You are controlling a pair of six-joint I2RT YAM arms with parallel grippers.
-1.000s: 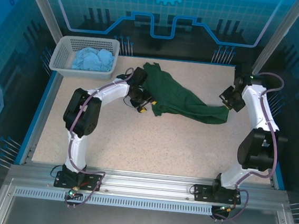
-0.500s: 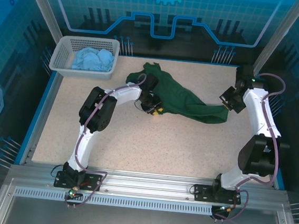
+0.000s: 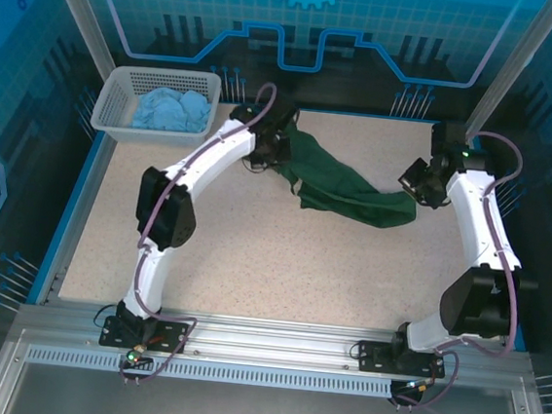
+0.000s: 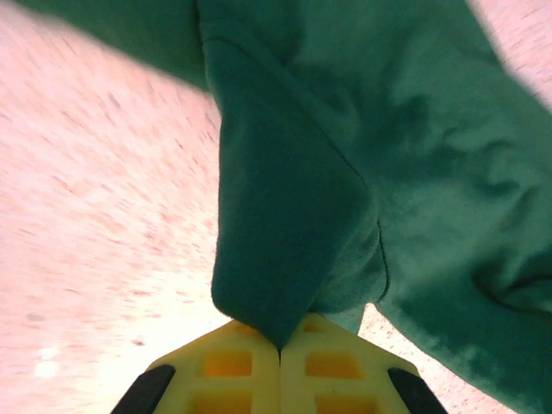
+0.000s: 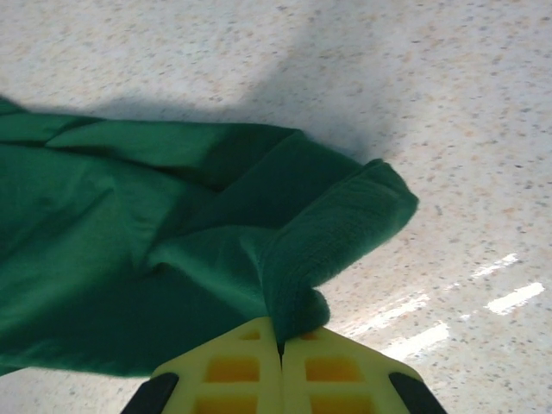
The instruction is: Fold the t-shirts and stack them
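The dark green t-shirt (image 3: 342, 186) hangs stretched between both arms over the back half of the table. My left gripper (image 3: 279, 151) is shut on its left end; in the left wrist view the green t-shirt (image 4: 345, 172) bunches out from between the closed yellow fingers (image 4: 228, 366) of that gripper (image 4: 279, 349). My right gripper (image 3: 417, 189) is shut on the right end, where a fold of the green t-shirt (image 5: 172, 259) is pinched by the gripper (image 5: 280, 345). The light blue t-shirt (image 3: 171, 111) lies crumpled in the basket.
The white lattice basket (image 3: 109, 118) stands at the back left corner of the speckled table (image 3: 281, 256). A blue rim borders the table, and metal frame posts rise at both back corners.
My left gripper has closed on the shirt's left end and drawn back toward the rear of the table. The green shirt now lifts and stretches between the two grippers. The right arm shifted slightly.
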